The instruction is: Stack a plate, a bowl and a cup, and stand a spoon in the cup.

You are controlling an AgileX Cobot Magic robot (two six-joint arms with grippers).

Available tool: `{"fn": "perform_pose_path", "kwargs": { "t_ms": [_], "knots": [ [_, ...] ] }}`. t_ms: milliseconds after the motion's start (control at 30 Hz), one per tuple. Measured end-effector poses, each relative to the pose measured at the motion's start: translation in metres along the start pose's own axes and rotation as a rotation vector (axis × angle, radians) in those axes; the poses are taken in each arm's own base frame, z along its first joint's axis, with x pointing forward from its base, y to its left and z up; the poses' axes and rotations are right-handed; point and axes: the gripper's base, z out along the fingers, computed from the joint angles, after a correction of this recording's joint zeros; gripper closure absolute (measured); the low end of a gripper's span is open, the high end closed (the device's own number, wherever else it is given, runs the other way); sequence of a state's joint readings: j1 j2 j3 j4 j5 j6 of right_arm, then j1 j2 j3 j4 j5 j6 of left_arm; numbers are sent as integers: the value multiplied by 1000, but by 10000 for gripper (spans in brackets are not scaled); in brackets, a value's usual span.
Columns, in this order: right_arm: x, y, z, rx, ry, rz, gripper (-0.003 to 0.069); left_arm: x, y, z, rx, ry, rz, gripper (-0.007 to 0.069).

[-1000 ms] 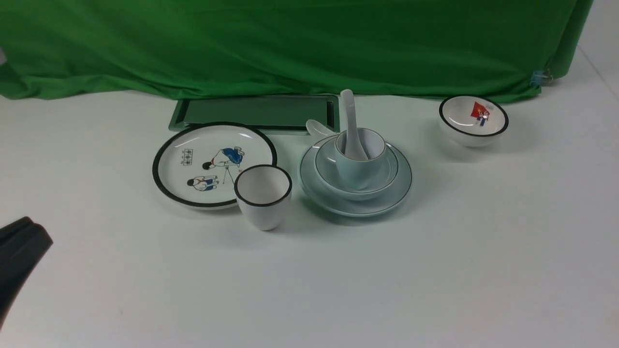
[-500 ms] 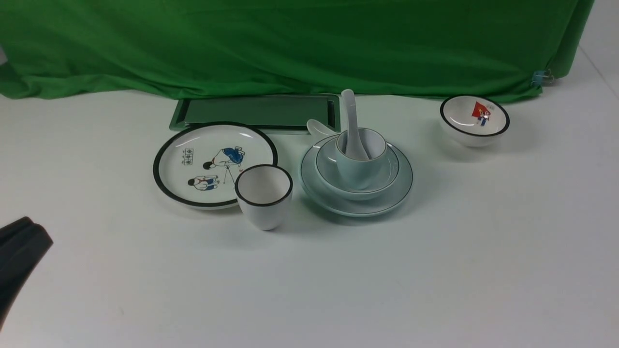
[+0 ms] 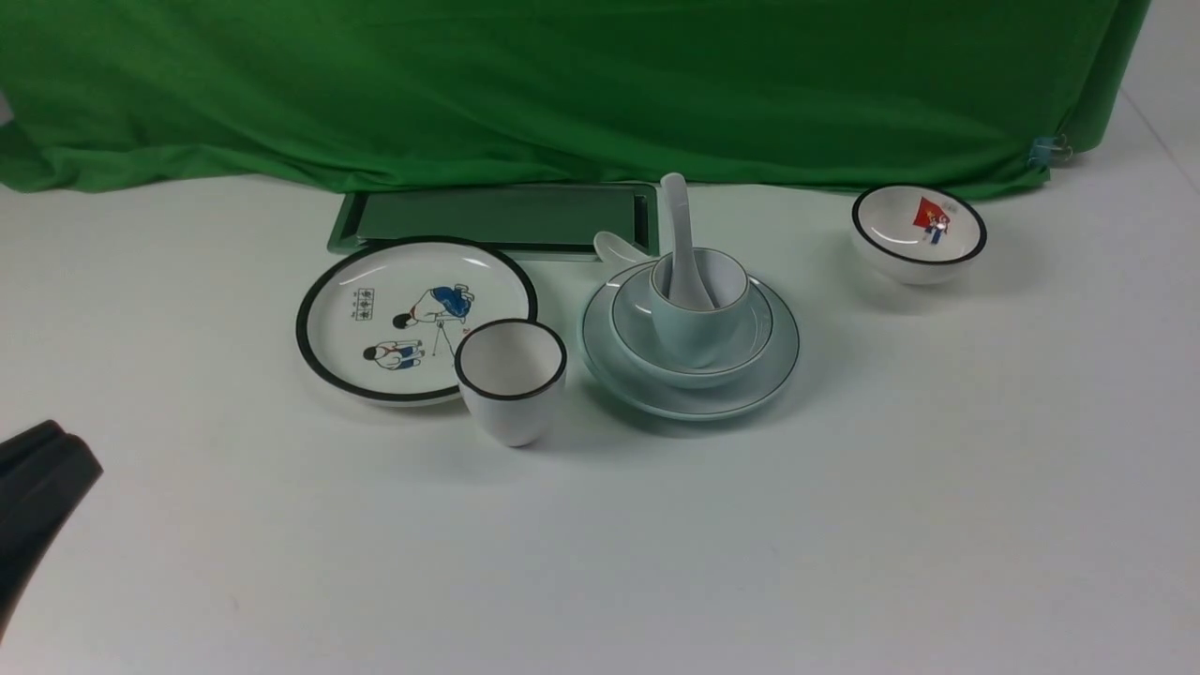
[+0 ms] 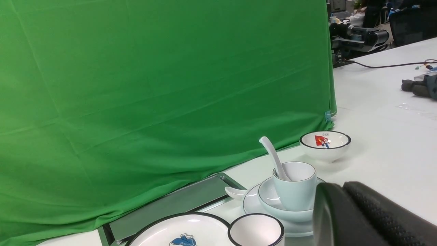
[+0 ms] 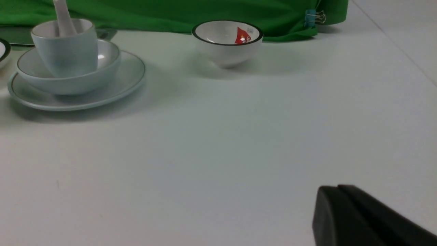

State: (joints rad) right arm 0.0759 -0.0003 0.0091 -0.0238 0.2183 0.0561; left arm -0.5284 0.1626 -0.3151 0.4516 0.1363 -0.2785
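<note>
A second white spoon lies behind the stack, only its scoop showing past the plate; where its handle goes I cannot tell. The green tray is partly covered by the cartoon plate in front of it. In the right wrist view the spoon's top is cut off by the frame edge, and the cartoon plate shows only as a sliver.

The left gripper is held high above the near left of the table, well apart from the dishes, only its dark tip in view from the front. Its fingers are pressed together and hold nothing. The right gripper does not show in the front view; its own camera shows the two black fingers closed against each other, empty, above bare table and well clear of everything.

The stack stands mid-table: plate on the table, bowl on the plate, cup upright in the bowl, spoon standing in the cup with its handle leaning up toward the cloth. A black-rimmed white cup stands just left of the stack, touching or overlapping the cartoon plate's near edge. A small bowl with a red picture sits apart at the far right.

The table is plain white. A creased green cloth hangs behind, held at its right corner by a clip. Past it, the left wrist view shows more white desks, cables and equipment.
</note>
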Motion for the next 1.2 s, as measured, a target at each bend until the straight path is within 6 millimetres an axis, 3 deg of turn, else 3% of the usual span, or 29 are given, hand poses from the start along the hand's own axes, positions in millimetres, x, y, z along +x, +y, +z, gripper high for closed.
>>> {"fn": "perform_pose_path", "kwargs": {
  "t_ms": [500, 667, 1000, 1200],
  "knots": [
    [0, 0, 0, 0, 0, 4, 620, 4, -1, -1, 6, -7, 1, 656],
    [0, 0, 0, 0, 0, 4, 610, 23, -5, -3, 14, -4, 3, 656],
    [0, 0, 0, 0, 0, 4, 589, 91, -7, -10, -157, 146, -71, 656],
    [0, 0, 0, 0, 0, 4, 571, 93, 0, -12, -286, 129, -70, 656]
  ]
}}
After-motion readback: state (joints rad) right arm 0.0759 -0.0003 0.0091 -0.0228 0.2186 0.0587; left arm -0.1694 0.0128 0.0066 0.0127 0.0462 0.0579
